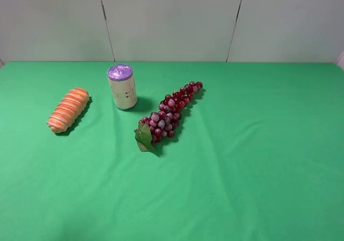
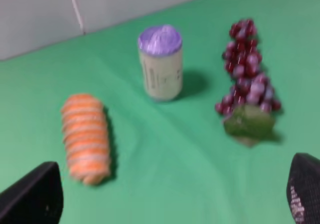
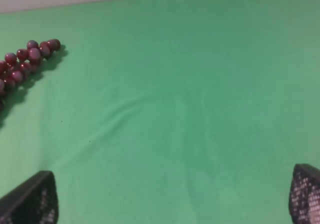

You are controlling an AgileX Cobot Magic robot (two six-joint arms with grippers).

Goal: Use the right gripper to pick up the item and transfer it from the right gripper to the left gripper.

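Observation:
The item [image 1: 68,110], an orange-and-cream striped ridged roll, lies on the green cloth at the left in the exterior high view. The left wrist view shows the item [image 2: 86,131] too, lying free ahead of the left gripper [image 2: 170,196]. That gripper is open and holds nothing; only its two black fingertips [image 2: 32,196] show, wide apart at the frame's corners. The right gripper [image 3: 172,196] is open and empty as well, over bare cloth, and the item is out of its view. Neither gripper appears in the exterior high view.
A cream can with a purple lid [image 1: 122,86] stands upright right of the item. A dark red grape bunch with a green leaf [image 1: 167,118] lies near the middle; its tip [image 3: 30,56] shows in the right wrist view. A pale wall [image 1: 172,20] borders the cloth's far edge.

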